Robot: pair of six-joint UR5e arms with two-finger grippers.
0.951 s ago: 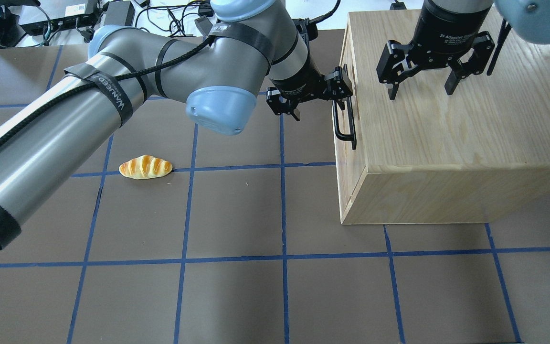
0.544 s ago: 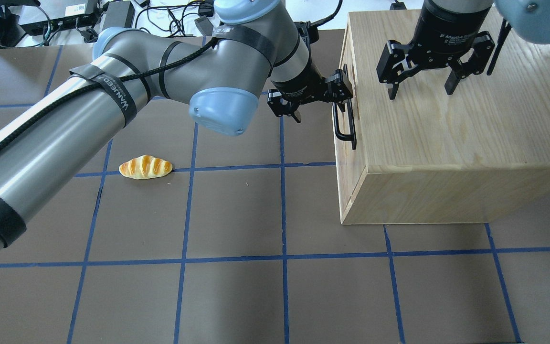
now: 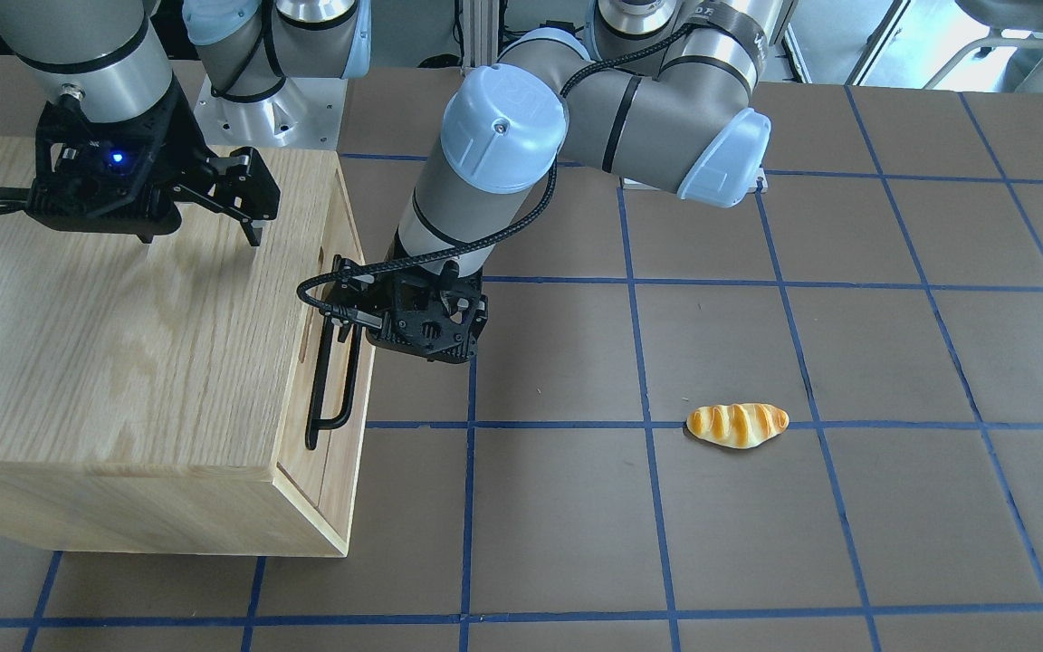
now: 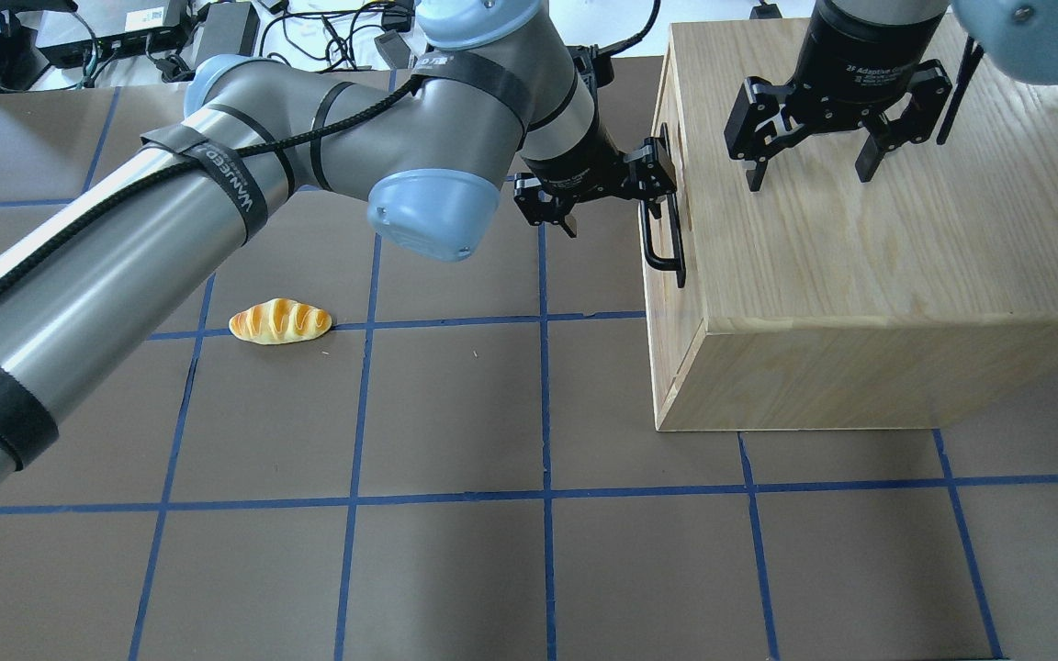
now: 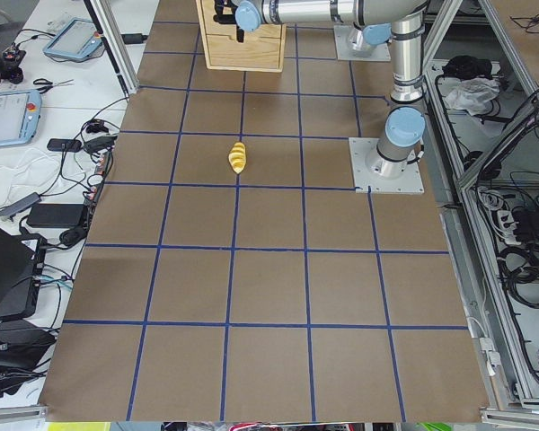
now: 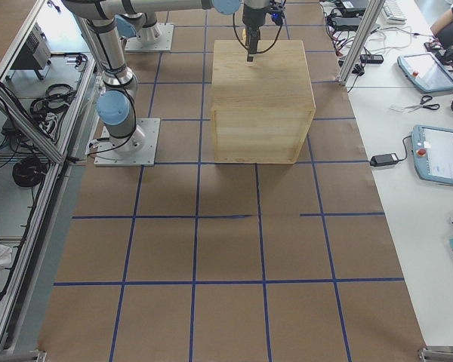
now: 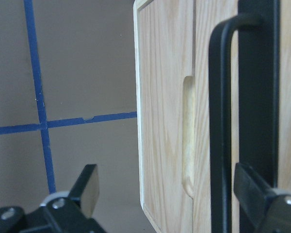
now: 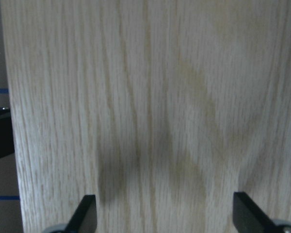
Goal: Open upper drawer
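Gridded table (image 4: 455, 413), wrist view: left hand (image 7: 166, 194) spread around drawer handle (image 7: 220, 121)

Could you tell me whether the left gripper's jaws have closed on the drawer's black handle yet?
No; the left gripper has its jaws wide apart in its wrist view, not clamped on the black bar handle.

The upper drawer (image 4: 687, 298) is a shallow light-oak unit seated at the top of the cabinet (image 4: 860, 275) front, which faces the robot's left. Its front panel carries a long black bar handle (image 4: 647, 234), which runs level along the panel and stands proud of the wood. A slot cutout (image 4: 687, 213) is set in the panel's top edge. The panel appears flush with the cabinet face, i.e. closed, though the steep views cannot confirm this. The cabinet stands on the desk (image 4: 455, 413).
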